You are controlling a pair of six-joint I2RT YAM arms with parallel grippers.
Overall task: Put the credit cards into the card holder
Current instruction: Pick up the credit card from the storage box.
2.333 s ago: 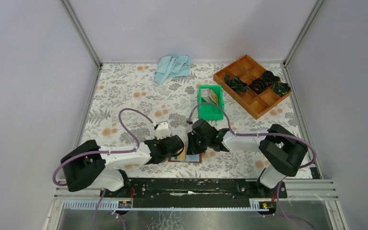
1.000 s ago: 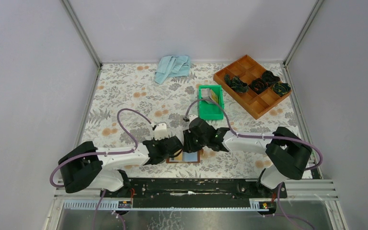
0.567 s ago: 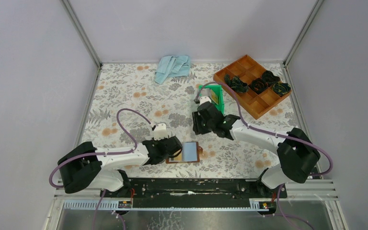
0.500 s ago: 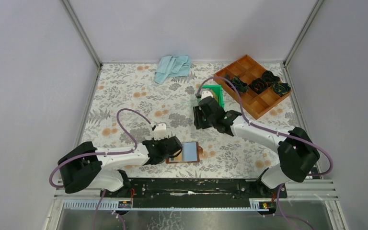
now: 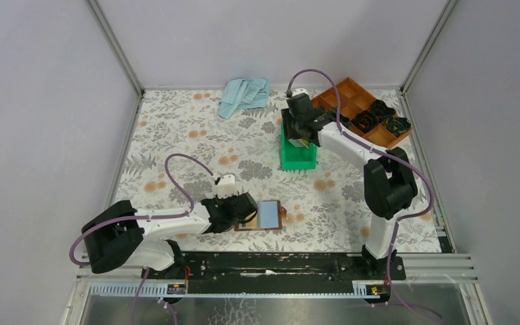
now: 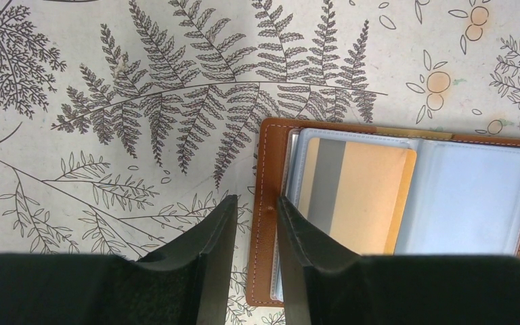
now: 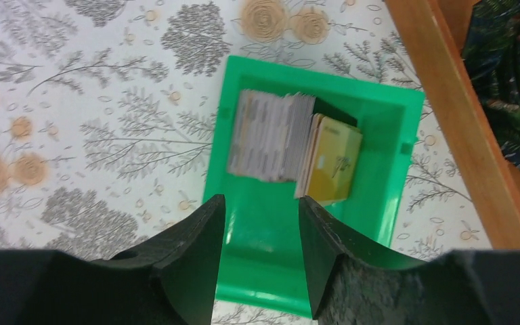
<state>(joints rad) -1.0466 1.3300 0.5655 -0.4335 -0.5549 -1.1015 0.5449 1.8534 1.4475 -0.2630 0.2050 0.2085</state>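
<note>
The brown leather card holder (image 5: 261, 228) lies open near the front edge. A gold-tan card with a grey stripe (image 6: 352, 193) fills its left sleeve and its light blue right sleeve is empty. My left gripper (image 6: 254, 203) stands a little open astride the holder's left edge (image 6: 265, 169), closed on nothing. The right fingertip overlaps the sleeves. My right gripper (image 7: 262, 206) hangs open and empty above the green bin (image 7: 257, 264). A stack of credit cards (image 7: 274, 145) stands on edge in the bin, a yellow one (image 7: 335, 169) at its right.
The orange-brown wooden tray (image 5: 359, 145), just right of the bin, holds dark green bundles (image 5: 369, 120). Its rail (image 7: 447, 101) runs close beside the bin. A light blue cloth (image 5: 244, 95) lies at the back. Grey walls enclose the floral tablecloth.
My right gripper left the gold-tan card in the holder, swung back over the green bin and opened wider. The left gripper stayed at the holder's edge.
</note>
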